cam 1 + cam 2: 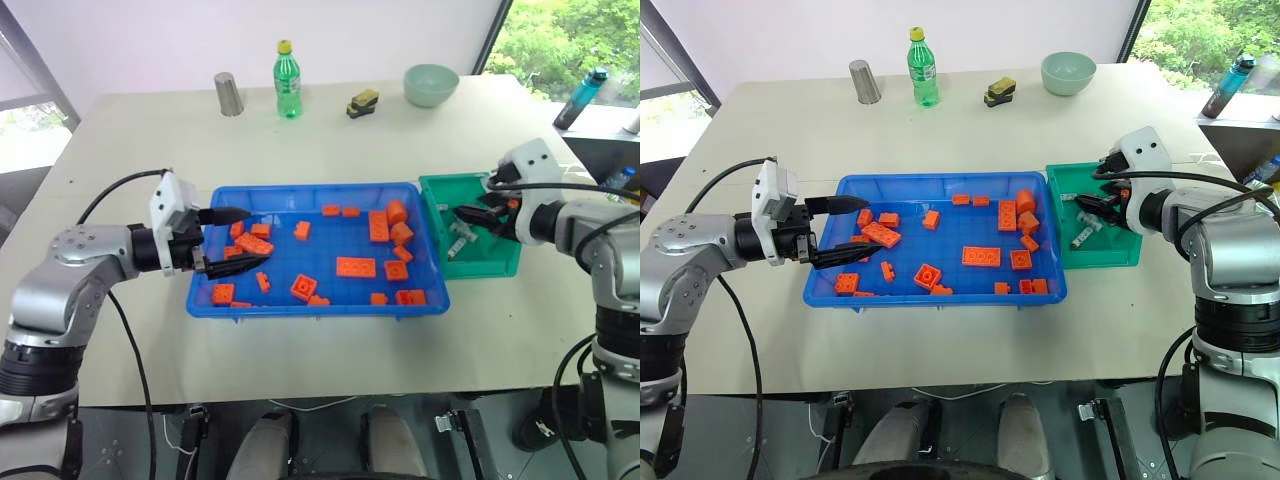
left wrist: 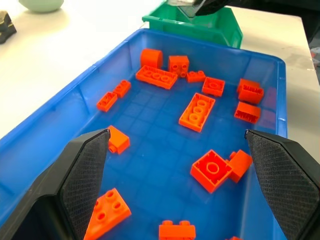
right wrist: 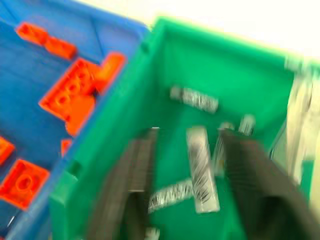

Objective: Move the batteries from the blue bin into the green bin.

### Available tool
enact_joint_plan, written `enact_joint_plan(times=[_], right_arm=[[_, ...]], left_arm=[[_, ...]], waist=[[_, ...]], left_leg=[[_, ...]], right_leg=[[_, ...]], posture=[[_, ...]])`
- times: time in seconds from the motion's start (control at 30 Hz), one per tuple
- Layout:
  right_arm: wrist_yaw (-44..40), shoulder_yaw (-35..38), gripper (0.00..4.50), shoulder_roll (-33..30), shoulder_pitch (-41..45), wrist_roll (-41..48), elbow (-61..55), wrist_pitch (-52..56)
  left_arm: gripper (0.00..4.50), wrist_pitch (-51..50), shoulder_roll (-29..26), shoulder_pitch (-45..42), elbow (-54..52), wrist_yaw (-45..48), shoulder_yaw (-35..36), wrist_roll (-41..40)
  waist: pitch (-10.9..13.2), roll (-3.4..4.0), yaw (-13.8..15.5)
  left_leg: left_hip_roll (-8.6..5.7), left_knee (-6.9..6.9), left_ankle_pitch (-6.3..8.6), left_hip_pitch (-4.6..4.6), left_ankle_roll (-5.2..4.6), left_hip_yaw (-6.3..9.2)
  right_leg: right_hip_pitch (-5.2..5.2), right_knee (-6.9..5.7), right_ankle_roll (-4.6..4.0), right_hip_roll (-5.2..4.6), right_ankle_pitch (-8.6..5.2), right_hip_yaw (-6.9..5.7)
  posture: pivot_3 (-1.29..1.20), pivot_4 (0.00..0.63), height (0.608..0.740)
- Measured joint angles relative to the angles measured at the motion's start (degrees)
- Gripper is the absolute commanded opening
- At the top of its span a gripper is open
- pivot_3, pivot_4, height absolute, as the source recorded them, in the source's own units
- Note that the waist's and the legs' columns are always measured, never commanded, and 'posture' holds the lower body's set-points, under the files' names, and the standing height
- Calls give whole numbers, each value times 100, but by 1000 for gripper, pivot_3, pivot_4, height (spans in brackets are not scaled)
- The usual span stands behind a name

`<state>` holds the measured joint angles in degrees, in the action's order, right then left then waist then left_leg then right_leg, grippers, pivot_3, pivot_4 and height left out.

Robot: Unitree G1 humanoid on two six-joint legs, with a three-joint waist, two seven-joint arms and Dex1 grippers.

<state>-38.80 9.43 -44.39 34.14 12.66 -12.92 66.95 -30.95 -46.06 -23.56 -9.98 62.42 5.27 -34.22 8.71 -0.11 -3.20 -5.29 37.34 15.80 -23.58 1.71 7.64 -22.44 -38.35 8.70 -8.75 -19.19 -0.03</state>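
Observation:
The blue bin (image 1: 310, 189) lies mid-table and holds several orange bricks (image 1: 355, 266). My left gripper (image 1: 236, 240) hovers open just over its left end; in the left wrist view its fingers (image 2: 85, 175) stand wide apart with bricks below them. Against the blue bin's right side stands the green bin (image 1: 500, 264), with several silver-grey batteries (image 1: 458, 240) on its floor. My right gripper (image 1: 470, 215) hangs open over the green bin. In the right wrist view one battery (image 3: 202, 170) lies loose in the gap between its fingers, among other batteries (image 3: 194, 99).
Along the table's far edge stand a metal cup (image 1: 229, 94), a green bottle (image 1: 287, 80), a small yellow-and-black object (image 1: 362, 103) and a pale green bowl (image 1: 431, 85). A teal bottle (image 1: 580, 98) stands beyond the right corner. Cables trail from both wrists.

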Motion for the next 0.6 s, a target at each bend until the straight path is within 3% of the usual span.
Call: enact_joint_plan(times=[0.23,0.4,0.6], right_arm=[[-602,308,3362,-314,-1160,346,-366,-1225],[-1844,1588,3362,-1134,-2541,615,71,-2660],[-3261,2865,3362,-1871,-3171,1033,1049,-3308]], left_arm=[[4500,4,-16,-10,63,69,5,1],[4500,77,-327,171,422,201,249,44],[4500,282,-702,62,983,489,533,110]], waist=[[0,-1,100],[2,-3,100],[2,-3,67]], left_leg=[[-6,7,2,0,-3,3],[-5,11,5,6,-10,-5],[2,8,6,20,-11,-10]], right_leg=[[13,6,1,-4,0,-2],[21,13,1,-2,0,-3],[33,15,1,4,0,-3]], posture=[[0,150,727],[0,150,727],[0,150,727]])
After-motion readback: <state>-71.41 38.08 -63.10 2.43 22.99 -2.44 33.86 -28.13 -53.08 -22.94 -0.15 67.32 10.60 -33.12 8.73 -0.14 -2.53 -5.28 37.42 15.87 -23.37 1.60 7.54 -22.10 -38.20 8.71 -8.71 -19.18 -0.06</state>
